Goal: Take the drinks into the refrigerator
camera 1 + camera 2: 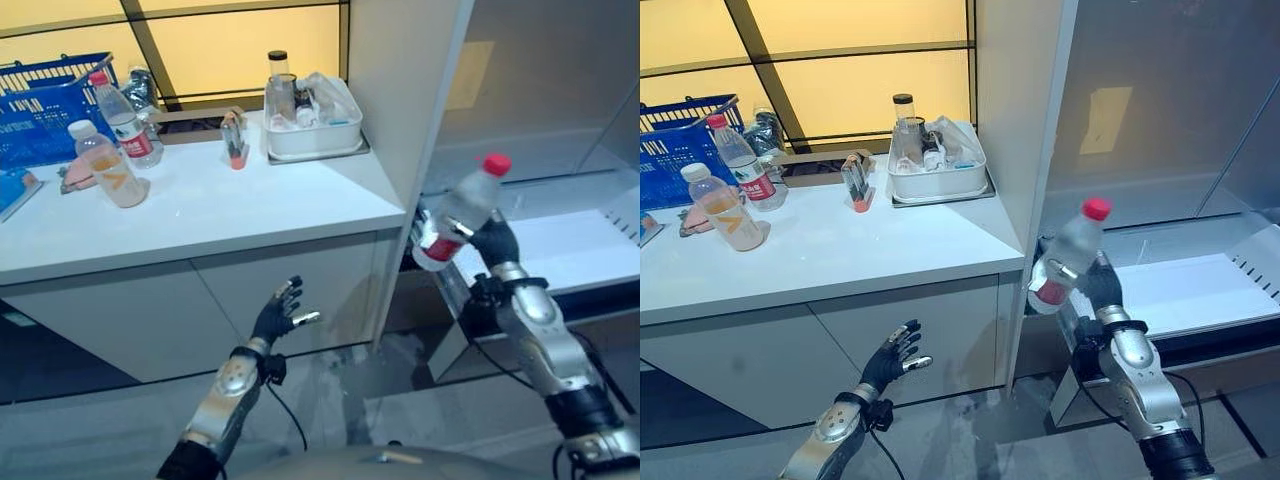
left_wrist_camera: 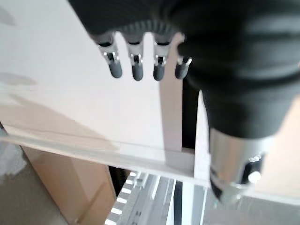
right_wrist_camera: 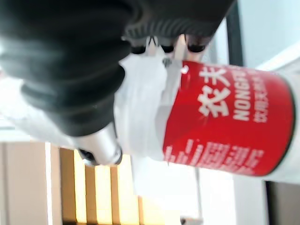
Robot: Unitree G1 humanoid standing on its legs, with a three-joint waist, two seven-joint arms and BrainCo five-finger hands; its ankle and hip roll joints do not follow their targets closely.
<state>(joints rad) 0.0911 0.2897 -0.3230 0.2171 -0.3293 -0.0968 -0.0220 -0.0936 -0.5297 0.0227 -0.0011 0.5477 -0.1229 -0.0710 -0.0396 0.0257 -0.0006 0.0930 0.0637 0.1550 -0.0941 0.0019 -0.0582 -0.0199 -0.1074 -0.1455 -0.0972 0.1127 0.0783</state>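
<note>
Nearest the robot, the left robot hand hangs low in front of the cabinet doors below the surface, fingers straight and spread, holding nothing. To the right and a little farther in, the right robot hand has its fingers curled round the lower body of a clear water bottle with a red label and red cap, held in the air at the refrigerator opening, above and in front of its white shelf.

The bottle's long axis is tilted, not upright: the cap points up and toward the robot's right, into the opening, while the base leans down toward the left, close to the refrigerator's side wall.

The risks seem to follow from that. The grip sits low on a smooth body, so the bottle could pivot or slip in the fingers. Set down at this lean, it would likely tip and roll on the shelf. The base could also clip the wall edge as the arm reaches in.

Farther back on the surface stand two more bottles, beside a blue basket, with a white tray of containers to their right, all still to be moved, it seems
</note>
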